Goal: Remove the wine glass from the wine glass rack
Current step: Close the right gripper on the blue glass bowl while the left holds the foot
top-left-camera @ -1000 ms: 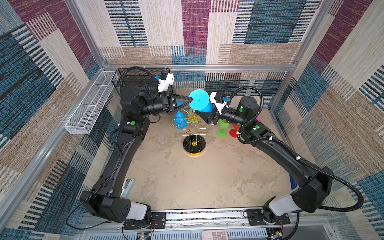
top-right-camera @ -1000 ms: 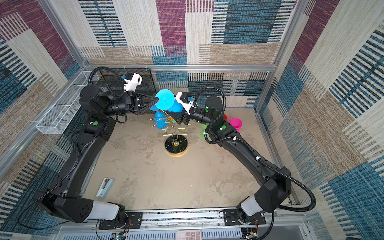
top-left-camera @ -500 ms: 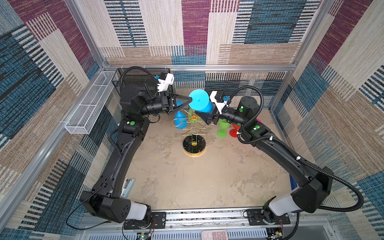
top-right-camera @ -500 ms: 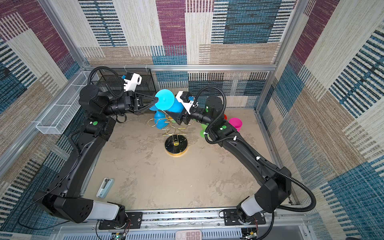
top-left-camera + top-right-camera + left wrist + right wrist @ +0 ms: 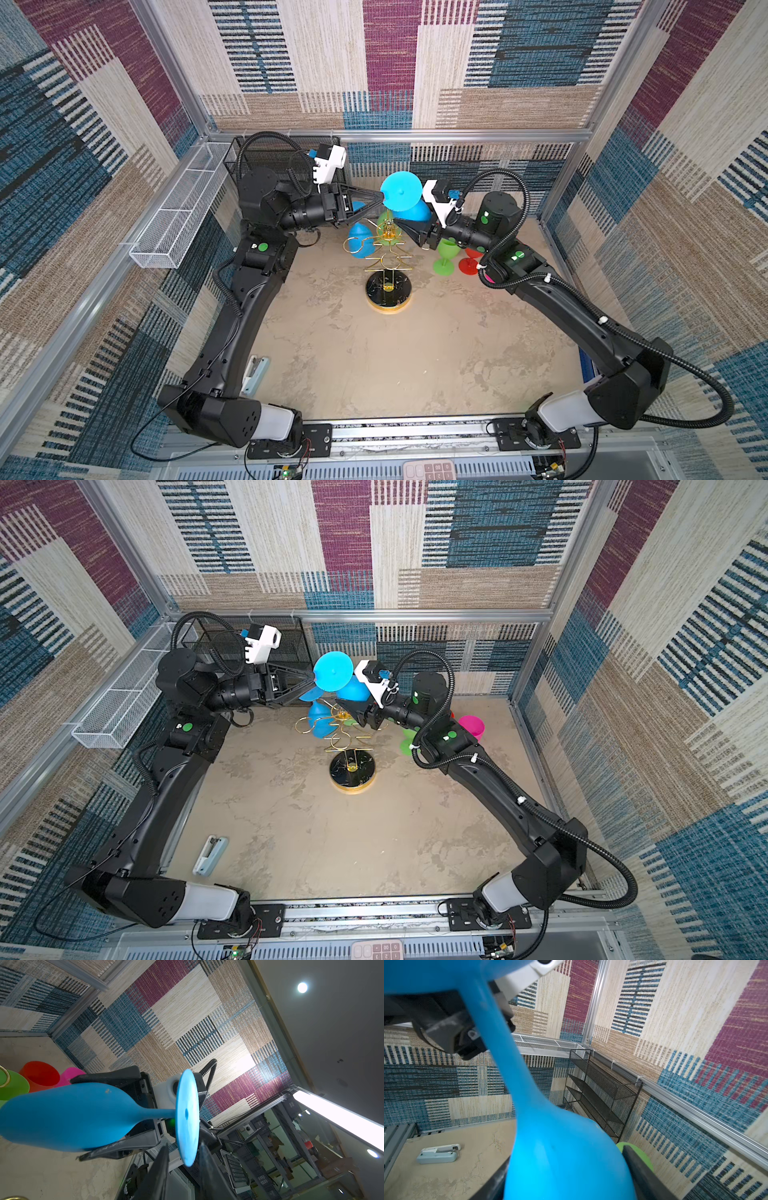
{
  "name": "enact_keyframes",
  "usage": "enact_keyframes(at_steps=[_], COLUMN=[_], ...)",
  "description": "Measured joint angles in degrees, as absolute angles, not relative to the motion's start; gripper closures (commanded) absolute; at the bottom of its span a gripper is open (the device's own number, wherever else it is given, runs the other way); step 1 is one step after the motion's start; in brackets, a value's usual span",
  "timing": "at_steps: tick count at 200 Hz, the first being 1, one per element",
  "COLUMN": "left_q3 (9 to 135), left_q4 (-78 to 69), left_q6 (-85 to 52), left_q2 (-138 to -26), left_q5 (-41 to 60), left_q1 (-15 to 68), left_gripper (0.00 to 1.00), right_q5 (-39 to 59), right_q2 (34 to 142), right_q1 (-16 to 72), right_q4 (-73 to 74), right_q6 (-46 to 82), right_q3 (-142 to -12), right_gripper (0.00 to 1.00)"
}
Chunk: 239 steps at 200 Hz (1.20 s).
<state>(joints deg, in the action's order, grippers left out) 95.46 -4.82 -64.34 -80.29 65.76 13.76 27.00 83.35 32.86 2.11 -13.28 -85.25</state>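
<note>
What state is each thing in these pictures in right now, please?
Blue glass, upside down, held in the air.
Right gripper, shut on its bowl.
Left gripper, open around its foot's rim.
Other blue glass, hanging upside down on the rack.
Rack, upright on the table.
Green glass, standing upright on the table.
Red glass, standing, partly hidden.
Stapler, closed, lying flat.
</note>
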Motion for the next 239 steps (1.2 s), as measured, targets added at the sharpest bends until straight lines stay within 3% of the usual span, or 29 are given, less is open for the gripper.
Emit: enact_keyframes(at_steps=[96,163,239], left_q3=[84.09,80.40,76.40], left_q4=[-4.93,-19.97,-35.64], left_q6=[-32.36,-6.74,13.17], left_q2=[-79.02,-81.78,-84.09], left_q5=[42.24,44.18,49.93], left_q1=[14.83,17.47,18.28], left_gripper=[0.59,0.62,0.63], right_q5=[15.11,13.50,18.35], right_q2=[77.80,78.72,82.04], right_q1=[32.91,32.93,32.93], right_q4=[-24.29,-39.16,-42.00], right_q6=[-6.26,-2.37,-0.27], right_q3=[-95.59,-99.61,-99.90], right_gripper=[0.49,0.51,0.52])
